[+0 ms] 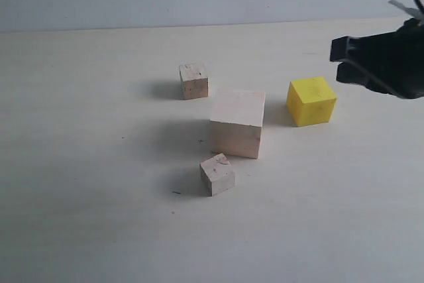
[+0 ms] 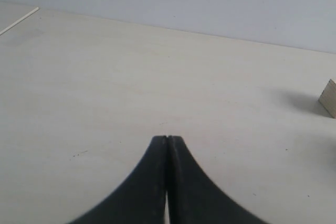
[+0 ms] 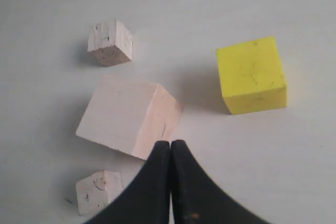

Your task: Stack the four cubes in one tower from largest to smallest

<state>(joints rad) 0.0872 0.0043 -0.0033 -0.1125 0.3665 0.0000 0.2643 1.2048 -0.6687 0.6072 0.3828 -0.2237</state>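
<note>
Yellow catches the eye first: the yellow cube (image 1: pixel 311 101) sits flat on the pale table (image 1: pixel 79 183), just to the right of the large pale wood cube (image 1: pixel 237 122) with a narrow gap between them. The right claw (image 1: pixel 338 61) hangs to the right of the yellow cube and touches nothing. Its black fingers are pressed tight together (its own camera shows no slit between them), tips aimed toward the gap between those two cubes. One small rough cube (image 1: pixel 193 81) rests behind the large one, to the left. The other small cube (image 1: pixel 217 173) lies just in front of it. None is stacked. The left claw (image 2: pixel 167 140) is likewise closed up, empty, over bare tabletop.
</note>
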